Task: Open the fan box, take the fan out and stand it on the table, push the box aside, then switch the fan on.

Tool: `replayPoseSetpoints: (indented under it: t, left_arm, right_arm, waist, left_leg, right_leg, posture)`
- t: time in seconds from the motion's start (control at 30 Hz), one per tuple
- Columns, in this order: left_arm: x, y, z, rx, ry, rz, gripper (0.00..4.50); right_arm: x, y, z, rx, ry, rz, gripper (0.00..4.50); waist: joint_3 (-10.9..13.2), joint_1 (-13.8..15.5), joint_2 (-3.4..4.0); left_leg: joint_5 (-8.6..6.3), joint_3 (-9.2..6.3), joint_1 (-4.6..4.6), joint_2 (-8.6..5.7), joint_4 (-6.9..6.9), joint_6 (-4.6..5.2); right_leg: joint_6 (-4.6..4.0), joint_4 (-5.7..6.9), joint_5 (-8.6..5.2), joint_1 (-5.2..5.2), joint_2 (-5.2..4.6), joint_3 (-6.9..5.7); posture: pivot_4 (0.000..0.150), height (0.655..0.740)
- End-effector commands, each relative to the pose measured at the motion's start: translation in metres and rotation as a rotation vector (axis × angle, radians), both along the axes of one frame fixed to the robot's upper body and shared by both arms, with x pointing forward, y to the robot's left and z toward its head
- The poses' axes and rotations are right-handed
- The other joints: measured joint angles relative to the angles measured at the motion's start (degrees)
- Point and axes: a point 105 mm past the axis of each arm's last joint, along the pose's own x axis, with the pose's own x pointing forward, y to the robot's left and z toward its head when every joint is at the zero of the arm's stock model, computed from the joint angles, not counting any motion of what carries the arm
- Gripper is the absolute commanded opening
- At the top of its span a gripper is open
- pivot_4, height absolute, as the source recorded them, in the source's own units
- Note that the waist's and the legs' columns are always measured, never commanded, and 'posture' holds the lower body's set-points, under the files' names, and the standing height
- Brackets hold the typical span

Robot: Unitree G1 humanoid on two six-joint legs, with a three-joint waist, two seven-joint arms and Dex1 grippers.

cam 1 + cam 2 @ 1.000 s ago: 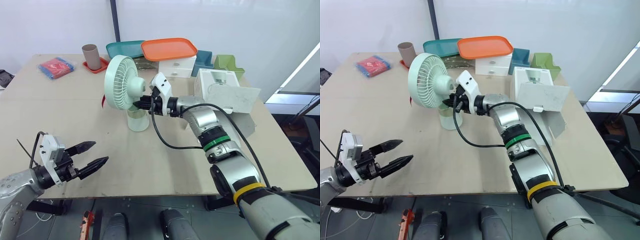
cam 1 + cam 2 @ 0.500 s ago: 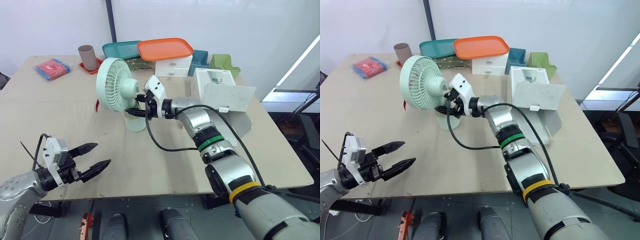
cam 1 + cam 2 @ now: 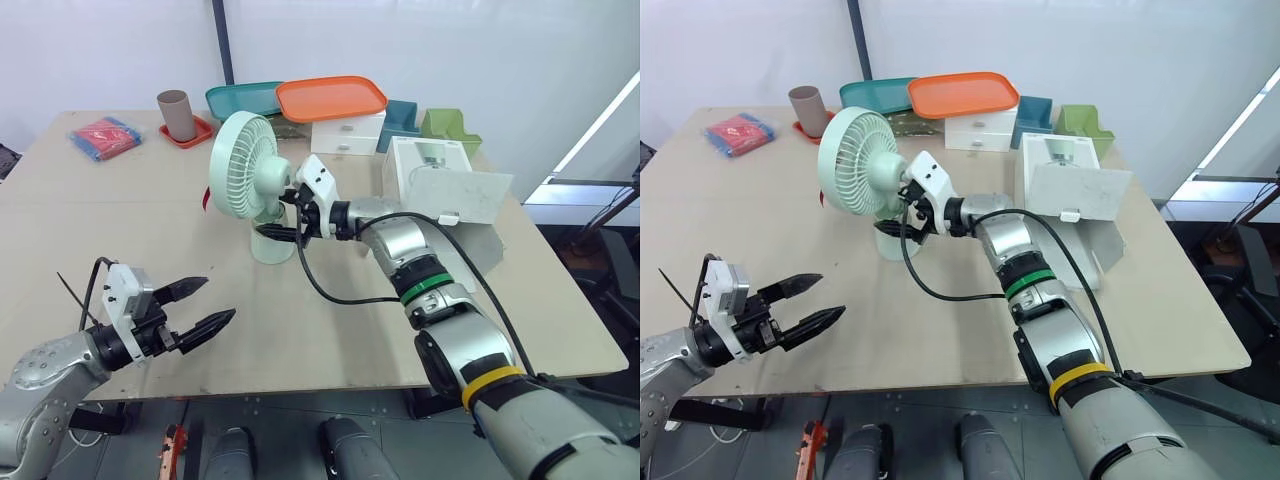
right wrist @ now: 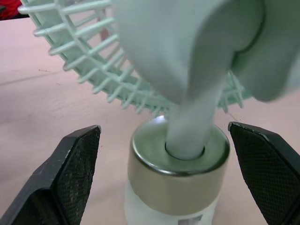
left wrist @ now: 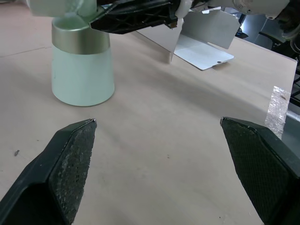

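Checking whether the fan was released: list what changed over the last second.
The right gripper, closed in at the fan's neck a second ago, now has its fingers spread either side of the stem, clear of it: apparently it let go. Unchanged: the fan stands on the table, the box lies open to its right, the left gripper hovers open.

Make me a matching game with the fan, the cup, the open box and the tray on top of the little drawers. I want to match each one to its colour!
Things:
1. fan
2. cup
3. box
4. tray on the drawers

Colours:
A. white
B. orange
C. pale green
D. brown

Pairs: 1-C, 2-D, 3-A, 4-B.
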Motion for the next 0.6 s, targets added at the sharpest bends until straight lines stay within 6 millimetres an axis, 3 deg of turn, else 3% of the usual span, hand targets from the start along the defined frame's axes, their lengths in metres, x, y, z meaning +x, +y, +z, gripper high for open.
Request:
replayPoseSetpoints:
  t: [0.03,0.27,0.4,0.53,0.6]
  left_arm:
    - [-0.002,-0.005,0.013,0.011,-0.038,-0.029,4.50]
    - [0.002,-0.002,0.019,0.014,-0.052,-0.029,4.50]
    - [0.005,0.008,0.028,0.021,-0.080,-0.007,4.50]
    - [0.008,0.024,0.043,0.000,-0.138,0.031,4.50]
    - [0.010,0.043,0.048,0.023,-0.172,0.090,4.50]
  right_arm:
    - [-0.007,-0.008,0.024,0.043,-0.064,0.025,4.46]
    - [-0.032,-0.038,0.027,0.031,-0.079,0.043,4.46]
    - [-0.064,-0.064,0.027,0.009,-0.087,0.096,4.46]
    - [-0.096,-0.085,0.030,0.015,-0.075,0.119,4.46]
    - [-0.105,-0.091,0.037,0.042,-0.080,0.087,4.46]
  waist:
    - [0.00,0.03,0.00]
    - [0.00,0.15,0.00]
    - [0.00,0.30,0.00]
    - [0.00,0.36,0.01]
    - [0.00,0.42,0.01]
  left_leg:
    - [0.00,-0.01,0.00,0.00,0.00,0.00]
    - [0.00,-0.05,-0.01,-0.02,-0.01,0.00]
    - [0.00,-0.08,-0.01,-0.05,0.00,0.00]
    - [0.00,-0.09,-0.01,-0.06,0.00,0.00]
    - [0.00,-0.16,0.03,-0.06,0.00,0.00]
  right_leg:
    - [0.05,0.00,-0.03,0.00,0.00,0.00]
    - [0.21,0.01,-0.15,0.02,0.00,0.00]
    - [0.23,0.01,-0.16,0.04,-0.01,-0.01]
    - [0.23,0.01,-0.15,0.02,-0.01,0.01]
    - [0.22,0.01,-0.22,0.07,0.00,-0.05]
  posture:
    - [0.150,0.7400]
    - [0.150,0.7400]
    - [0.150,0.7400]
    - [0.150,0.7400]
    - [0.150,0.7400]
